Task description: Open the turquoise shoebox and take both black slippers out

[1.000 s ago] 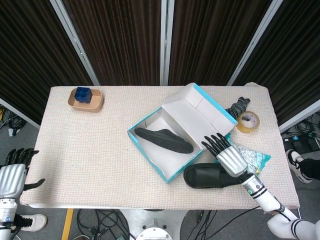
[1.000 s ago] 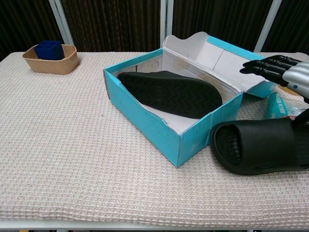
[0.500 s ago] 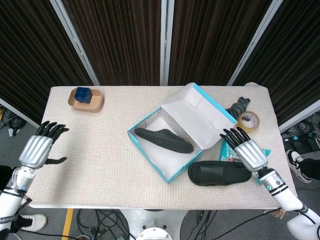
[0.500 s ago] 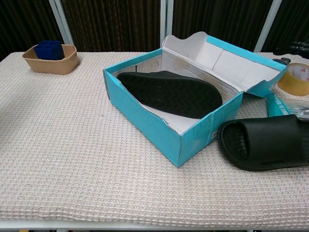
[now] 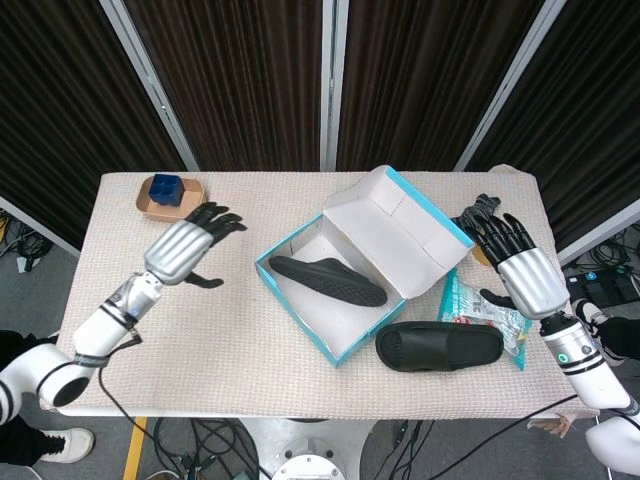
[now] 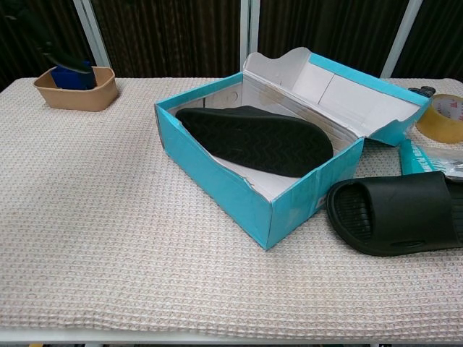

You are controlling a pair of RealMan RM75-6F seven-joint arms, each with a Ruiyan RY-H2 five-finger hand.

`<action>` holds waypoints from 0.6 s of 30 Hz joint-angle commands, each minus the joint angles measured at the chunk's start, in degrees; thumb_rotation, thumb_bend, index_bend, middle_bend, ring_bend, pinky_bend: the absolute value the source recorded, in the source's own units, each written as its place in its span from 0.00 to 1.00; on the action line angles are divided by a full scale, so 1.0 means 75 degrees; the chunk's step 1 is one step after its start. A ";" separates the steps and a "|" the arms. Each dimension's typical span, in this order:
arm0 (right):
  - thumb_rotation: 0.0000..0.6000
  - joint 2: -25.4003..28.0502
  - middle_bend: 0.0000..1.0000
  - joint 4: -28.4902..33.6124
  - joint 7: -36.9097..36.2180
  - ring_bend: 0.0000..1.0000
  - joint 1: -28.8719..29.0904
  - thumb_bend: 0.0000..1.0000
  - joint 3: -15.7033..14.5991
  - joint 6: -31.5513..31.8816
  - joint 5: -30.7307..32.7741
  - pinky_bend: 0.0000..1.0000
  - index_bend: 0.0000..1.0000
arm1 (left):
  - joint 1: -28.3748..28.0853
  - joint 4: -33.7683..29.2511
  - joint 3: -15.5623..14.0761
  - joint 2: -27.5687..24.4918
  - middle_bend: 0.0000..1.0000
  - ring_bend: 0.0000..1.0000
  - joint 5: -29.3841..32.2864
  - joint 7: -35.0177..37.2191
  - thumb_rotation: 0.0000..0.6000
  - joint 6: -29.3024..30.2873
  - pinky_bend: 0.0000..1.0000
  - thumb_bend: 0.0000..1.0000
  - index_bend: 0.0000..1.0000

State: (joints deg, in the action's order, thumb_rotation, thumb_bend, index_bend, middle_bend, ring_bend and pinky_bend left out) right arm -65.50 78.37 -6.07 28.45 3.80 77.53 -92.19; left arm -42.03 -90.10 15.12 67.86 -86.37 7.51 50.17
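Left hand (image 5: 183, 250) has risen from the table's near-left edge and now hovers over the table, fingers spread and empty, with the tan tray (image 5: 172, 203) beside its fingers, on the side away from the thumb, and the turquoise shoebox (image 5: 352, 262) off toward its thumb side. Right hand (image 5: 524, 268) has let go of the black slipper (image 5: 440, 348) and drawn back and upward, fingers apart; the slipper now lies well below its palm, and has slid a little away from the shoebox, baring the plastic packet (image 5: 485, 318) beneath the hand

tape roll (image 6: 443, 118) cropped, left hand (image 6: 56, 59) blurred
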 commanded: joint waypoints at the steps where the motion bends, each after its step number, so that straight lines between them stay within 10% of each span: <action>1: 1.00 0.0192 0.00 0.0282 0.0127 0.00 -0.0093 0.00 0.0066 0.0112 0.0010 0.00 0.00 | -0.0842 0.0380 0.0221 0.0772 0.16 0.08 0.0105 -0.0159 1.00 -0.0629 0.10 0.05 0.19; 18: 1.00 0.0304 0.00 0.0402 0.0212 0.00 -0.0360 0.00 -0.0001 0.0136 -0.0082 0.00 0.00 | -0.2889 0.3394 -0.0088 0.3757 0.17 0.11 0.2837 -0.2291 1.00 -0.2753 0.19 0.10 0.19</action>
State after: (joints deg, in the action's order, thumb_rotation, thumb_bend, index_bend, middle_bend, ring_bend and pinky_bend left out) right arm -63.26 81.39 -4.46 25.83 3.83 78.48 -92.73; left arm -61.94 -67.72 15.08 93.00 -69.29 -6.33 30.88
